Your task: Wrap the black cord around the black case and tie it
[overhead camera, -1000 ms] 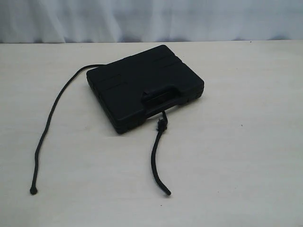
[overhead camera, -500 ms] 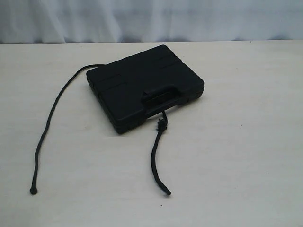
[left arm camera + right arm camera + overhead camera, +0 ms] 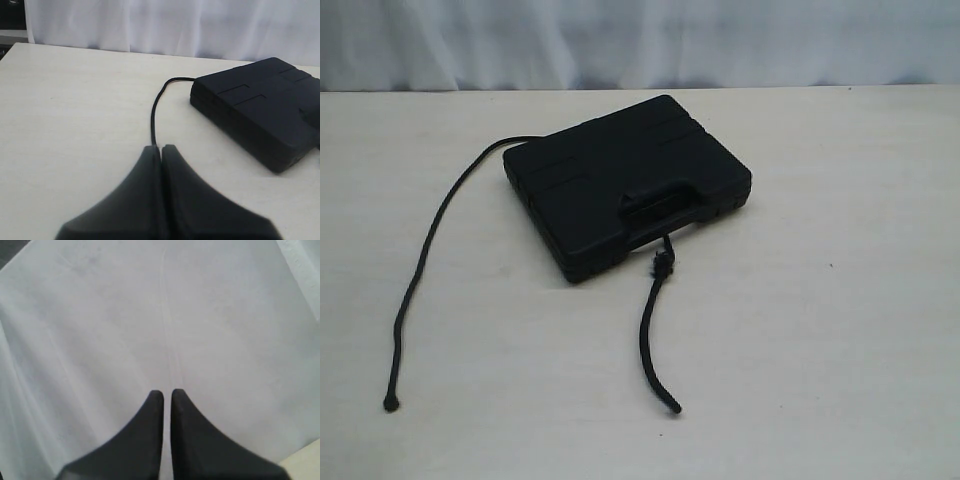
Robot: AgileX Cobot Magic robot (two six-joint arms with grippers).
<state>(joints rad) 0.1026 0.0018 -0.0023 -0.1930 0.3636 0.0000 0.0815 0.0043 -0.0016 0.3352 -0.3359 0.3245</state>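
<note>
A pale, wood-grained table is stretching across most of the exterior view. A white curtain is hanging in soft folds behind its far edge.

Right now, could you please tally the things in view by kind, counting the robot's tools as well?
Black case: 1
Black cord: 1, showing on two sides of the case
Tools: 2, the left tool and the right tool, both shut and empty
Total: 4
</note>
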